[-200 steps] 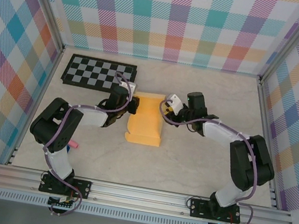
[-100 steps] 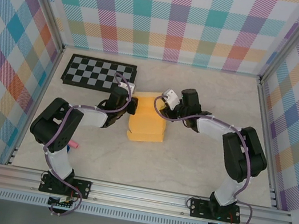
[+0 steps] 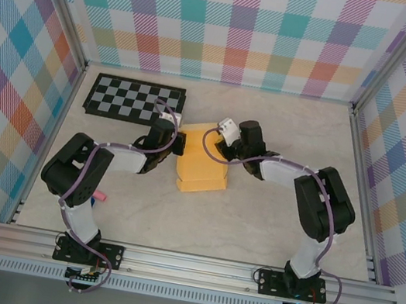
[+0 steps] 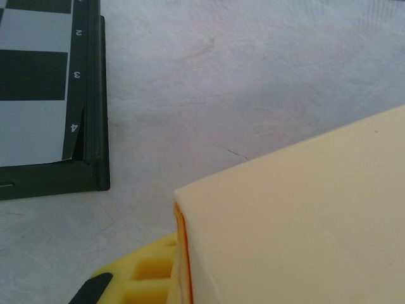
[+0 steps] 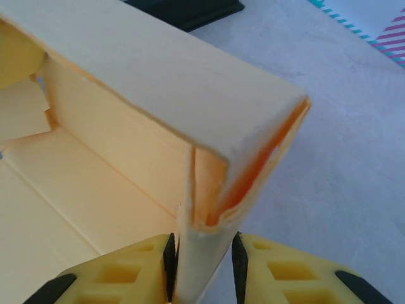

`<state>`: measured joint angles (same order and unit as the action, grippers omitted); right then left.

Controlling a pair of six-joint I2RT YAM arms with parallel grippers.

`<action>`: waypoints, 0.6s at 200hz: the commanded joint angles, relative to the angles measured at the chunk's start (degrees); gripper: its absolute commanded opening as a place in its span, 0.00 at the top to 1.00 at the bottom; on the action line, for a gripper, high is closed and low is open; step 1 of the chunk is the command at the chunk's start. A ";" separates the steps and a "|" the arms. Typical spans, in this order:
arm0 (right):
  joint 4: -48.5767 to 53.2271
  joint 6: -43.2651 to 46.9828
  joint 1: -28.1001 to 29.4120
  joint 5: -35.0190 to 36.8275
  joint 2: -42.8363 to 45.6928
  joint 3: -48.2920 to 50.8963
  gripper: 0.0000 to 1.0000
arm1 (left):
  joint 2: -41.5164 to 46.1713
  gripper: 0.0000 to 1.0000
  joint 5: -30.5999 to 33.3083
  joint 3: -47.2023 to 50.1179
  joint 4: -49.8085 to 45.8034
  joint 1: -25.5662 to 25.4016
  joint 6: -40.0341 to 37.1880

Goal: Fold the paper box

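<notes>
The paper box (image 5: 158,95) sat between my two grippers, partly built and, by my reckoning, somewhere past the middle of the job. One long wall stood upright and a top panel was bent over it into a sharp corner, but the inside was open on the far side of that wall. There the floor lay bare, and a small tab showed loose at the far end. From above, the paper box (image 3: 202,164) read as a compact block with a lower step at its near end rather than a flat sheet, so the main creases were made. I judged that closing the top over the open side and tucking the loose tabs was what remained. My right gripper (image 5: 202,258) was part open around the edge of the box: the end of the upright wall ran straight down between my two yellow pads (image 5: 136,273), which stood on either side of it just below the folded corner. My left gripper (image 3: 179,145) was at the opposite side of the box with its fingers together. Through its own camera, one yellow finger (image 4: 142,282) showed with the cut edge of the pale card (image 4: 297,221) right against it. I could not tell whether a layer of card was actually pinched there. Beyond my left fingers, well apart from the box, the checkerboard (image 4: 38,95) lay flat on the table (image 3: 268,227).
</notes>
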<state>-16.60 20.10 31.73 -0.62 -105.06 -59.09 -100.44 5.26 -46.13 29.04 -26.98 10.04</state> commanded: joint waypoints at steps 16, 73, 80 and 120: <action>-10.38 -4.31 5.06 13.54 -3.59 0.54 0.74 | -0.91 1.00 6.66 1.39 6.00 -6.14 -0.81; -12.09 -11.12 6.02 25.25 -4.68 1.08 0.84 | -3.53 1.00 20.06 2.73 14.18 -11.26 -2.86; -10.54 -12.94 6.27 26.82 -4.48 0.62 0.85 | -3.70 1.00 20.85 2.99 15.30 -11.61 -3.26; -3.45 -29.59 9.41 34.64 -2.22 1.49 0.90 | -4.84 1.00 31.24 2.45 17.11 -14.47 -2.49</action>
<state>-23.88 1.87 39.03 28.16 -109.23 -57.65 -104.66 31.73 -43.81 39.90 -38.54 9.17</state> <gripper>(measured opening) 0.111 0.089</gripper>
